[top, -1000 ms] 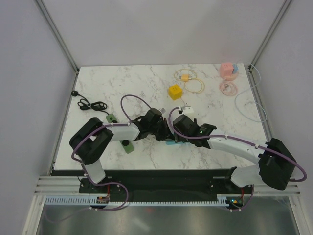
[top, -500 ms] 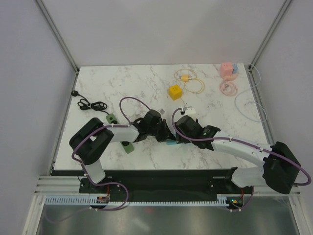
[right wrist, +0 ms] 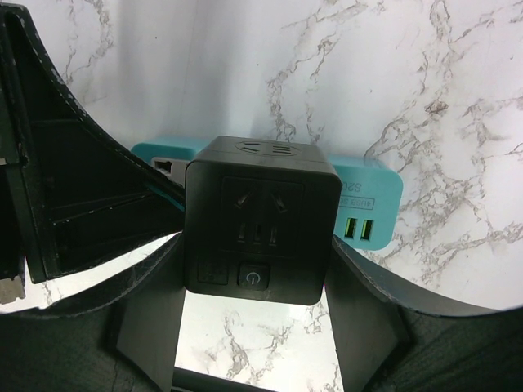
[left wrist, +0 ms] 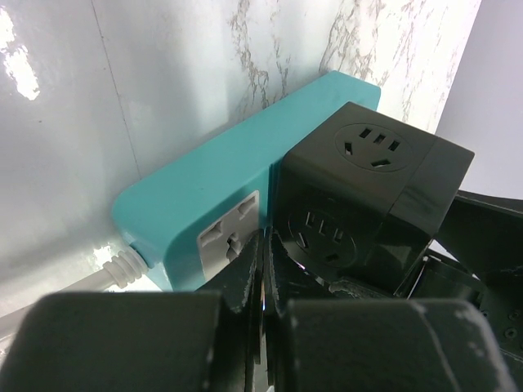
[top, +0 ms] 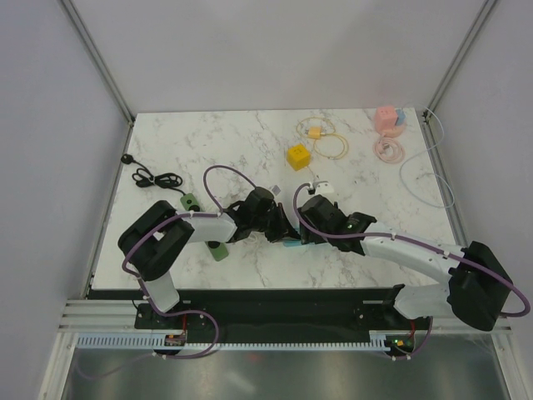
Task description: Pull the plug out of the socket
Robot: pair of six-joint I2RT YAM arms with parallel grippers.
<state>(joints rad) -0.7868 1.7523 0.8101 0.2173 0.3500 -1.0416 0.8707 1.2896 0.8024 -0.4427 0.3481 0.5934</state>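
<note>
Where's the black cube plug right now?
In the right wrist view, the black cube plug sits mid-picture against the teal power strip, between the fingers of the right pincer.

Both arms reach inward and low, their wrists almost meeting. The left arm (top: 196, 227) is folded at the elbow, its hand (left wrist: 263, 260) pinched tight. The right arm (top: 400, 248) stretches leftward, its hand (right wrist: 255, 269) clamping the plug (right wrist: 260, 196) from both sides.

A yellow cube (top: 298, 156) sat near a coiled yellow cable (top: 316, 132). A pink cube (top: 386, 117) stood far right. A black cord (top: 155, 177) lay left.
</note>
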